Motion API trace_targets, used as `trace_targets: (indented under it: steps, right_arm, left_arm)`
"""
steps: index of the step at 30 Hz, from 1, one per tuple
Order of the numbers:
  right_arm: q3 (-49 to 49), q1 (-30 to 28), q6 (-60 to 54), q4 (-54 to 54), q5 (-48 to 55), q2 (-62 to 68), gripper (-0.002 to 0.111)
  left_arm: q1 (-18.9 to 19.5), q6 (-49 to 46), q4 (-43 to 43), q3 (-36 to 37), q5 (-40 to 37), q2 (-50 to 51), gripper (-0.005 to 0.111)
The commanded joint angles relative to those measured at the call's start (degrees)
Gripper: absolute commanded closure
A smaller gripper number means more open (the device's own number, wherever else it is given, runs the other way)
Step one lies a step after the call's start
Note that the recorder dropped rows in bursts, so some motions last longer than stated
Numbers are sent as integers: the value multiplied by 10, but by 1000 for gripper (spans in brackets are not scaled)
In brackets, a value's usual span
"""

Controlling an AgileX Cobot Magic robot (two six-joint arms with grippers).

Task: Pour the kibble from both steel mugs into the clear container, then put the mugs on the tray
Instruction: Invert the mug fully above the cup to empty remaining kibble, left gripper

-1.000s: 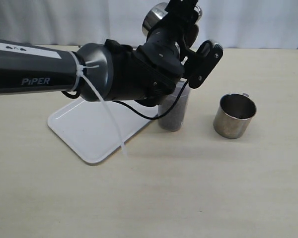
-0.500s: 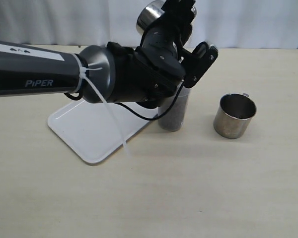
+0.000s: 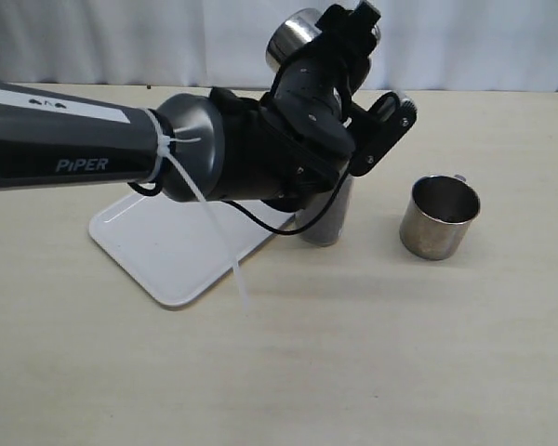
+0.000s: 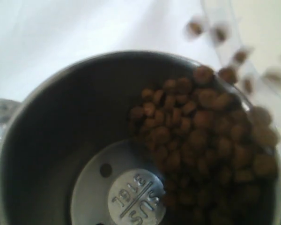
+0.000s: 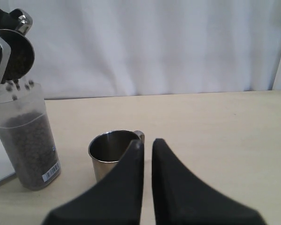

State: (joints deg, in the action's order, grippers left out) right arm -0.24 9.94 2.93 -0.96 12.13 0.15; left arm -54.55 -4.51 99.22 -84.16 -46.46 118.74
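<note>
We see the short, shiny stainless-steel mug (image 3: 291, 35) tipped directly above the tall translucent plastic container (image 3: 327, 218). The left gripper (image 3: 342, 32) has its jaws clamped on the mug (where exactly they bite we cannot make out). Small dark-brown kibble pellets (image 4: 201, 136) crowd its lower lip, and a few are in the air over the container, which looks well filled. We judge the mug stiff, slick and light once emptied, so a firm pinch across wall or handle suits it. The container is tall and thin-walled, probably easy to topple. The second steel mug (image 3: 437, 218) stands on the pale counter (image 3: 400, 353) just beside the container. The right gripper (image 5: 147, 146) is well away from that mug, jaws together and empty. The flat white rectangular tray (image 3: 158, 246) lies on the container's other side.
</note>
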Motion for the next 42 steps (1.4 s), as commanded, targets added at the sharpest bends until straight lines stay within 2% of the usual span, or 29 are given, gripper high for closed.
trace_targets:
  steps: [1, 18, 42]
  right_arm:
    - [2, 2, -4, 1, -1, -2, 103]
    - [2, 2, -4, 1, -1, -2, 103]
    - [2, 2, -4, 1, -1, -2, 103]
  left_arm:
    - [-8, -3, 7, -6, -15, -3, 107]
    - [-19, -64, 7, -6, -60, 27, 107]
    - [-79, -150, 7, -6, -187, 27, 107]
